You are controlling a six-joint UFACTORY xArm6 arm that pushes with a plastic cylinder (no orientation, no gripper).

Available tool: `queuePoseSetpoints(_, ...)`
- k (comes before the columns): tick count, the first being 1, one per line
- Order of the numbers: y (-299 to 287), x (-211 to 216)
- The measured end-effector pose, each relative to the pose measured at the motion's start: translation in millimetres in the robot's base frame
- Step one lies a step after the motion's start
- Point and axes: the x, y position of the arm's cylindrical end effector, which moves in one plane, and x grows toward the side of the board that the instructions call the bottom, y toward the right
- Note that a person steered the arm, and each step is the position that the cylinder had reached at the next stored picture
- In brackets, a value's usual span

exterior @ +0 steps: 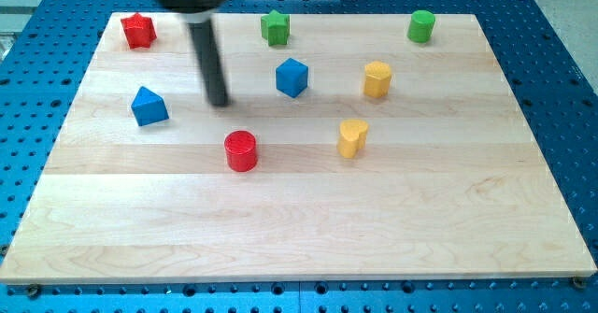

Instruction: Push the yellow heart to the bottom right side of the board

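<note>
The yellow heart [352, 137] stands on the wooden board [299, 220] a little right of the middle. My tip [219, 102] is down on the board well to the heart's left, between the blue triangular block [149, 106] and the blue cube-like block [291, 77], and above the red cylinder [240, 150]. The tip touches no block.
A yellow cylinder-like block [377, 78] stands above and right of the heart. A red star [138, 30] is at the top left, a green star [275, 27] at the top middle, a green cylinder [421, 25] at the top right. A blue perforated table [561, 89] surrounds the board.
</note>
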Motion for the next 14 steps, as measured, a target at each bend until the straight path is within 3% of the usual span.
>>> queuePoseSetpoints(3, 24, -7)
queuePoseSetpoints(4, 104, -5)
queuePoseSetpoints(5, 147, 22)
queuePoseSetpoints(7, 139, 111)
queuePoseSetpoints(9, 103, 141)
queuePoseSetpoints(12, 229, 152)
queuePoseSetpoints(13, 181, 156)
queuePoseSetpoints(14, 181, 172)
